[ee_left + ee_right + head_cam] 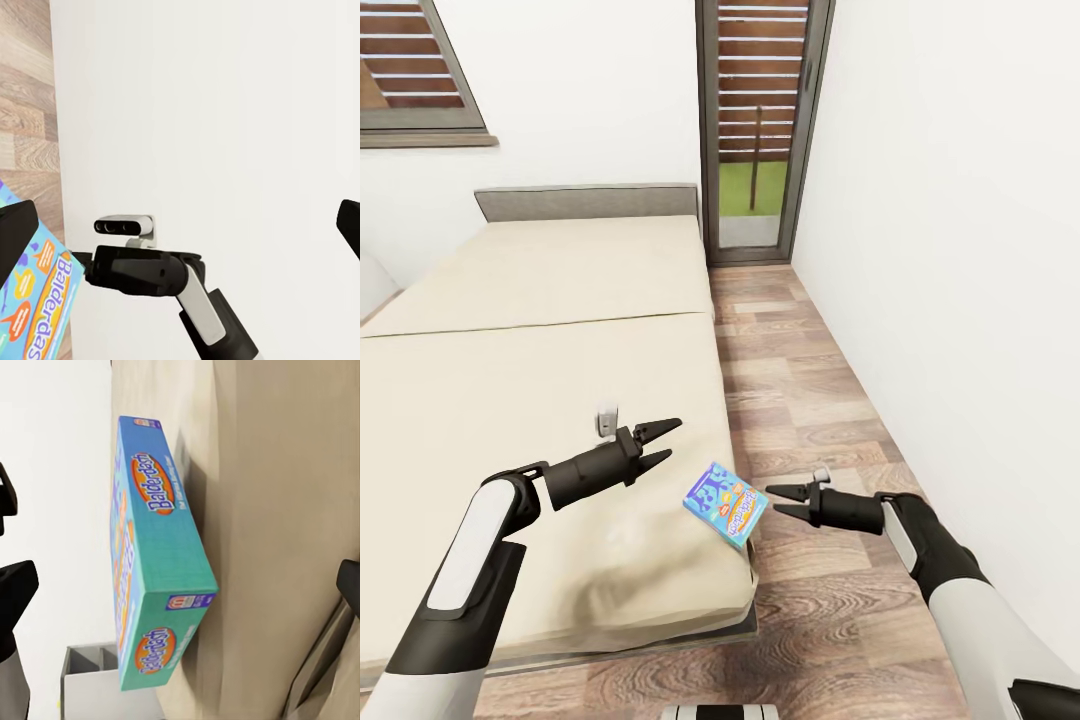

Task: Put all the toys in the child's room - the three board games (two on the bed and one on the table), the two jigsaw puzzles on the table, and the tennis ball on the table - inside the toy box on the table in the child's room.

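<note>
Right end effector [784, 499], fingers spread and empty, points at the blue game [725, 503] just beside it on the bed's [540, 340] near corner. Left end effector [657, 445], also spread, hovers farther off; right is nearer.

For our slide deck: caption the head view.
Open left gripper and right gripper flank a blue board game on the bed corner.

Blue-teal board game [724, 503] with lettering on an orange oval, seemingly Balderdash, on beige bed [520, 340]
</note>
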